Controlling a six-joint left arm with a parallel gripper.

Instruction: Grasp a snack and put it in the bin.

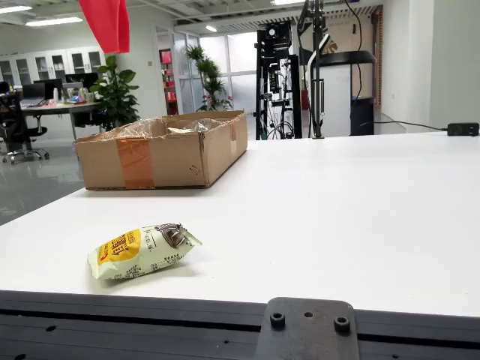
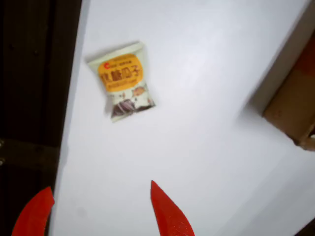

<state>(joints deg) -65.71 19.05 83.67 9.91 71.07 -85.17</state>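
So, counting things up: there's exactly one snack packet (image 1: pixel 141 250) on the white bench (image 1: pixel 352 217), a pale green pouch with a yellow-orange label and some brown print at one end. It's lying flat near the front edge of the bench in the fixed view, over on the left side. One cardboard box (image 1: pixel 161 150) too, sitting further back on the left, open on top with what looks like a clear plastic liner inside and a strip of orange-brown tape down its front face. The packet and the box are well apart, with bare bench between them.

The gripper (image 2: pixel 101 209) shows best in the moving camera view: two red fingers (image 2: pixel 168 214), one at the lower left and one near bottom centre, spread wide with nothing between them, up off the bench. The packet (image 2: pixel 124 80) sits away from them, toward the top of that picture, not touched by anything. A corner of the box (image 2: pixel 291 105) pokes in on the right edge, a bit blurry.

The fixed view also has the gripper's red fingers hanging in at the top left, and adds stuff the gripper camera can't see: the office behind with a potted plant (image 1: pixel 116 94), desks, and a black equipment rack (image 1: pixel 279 82). There's also a dark metal bracket (image 1: pixel 307 330) with bolts at the bench's front edge.
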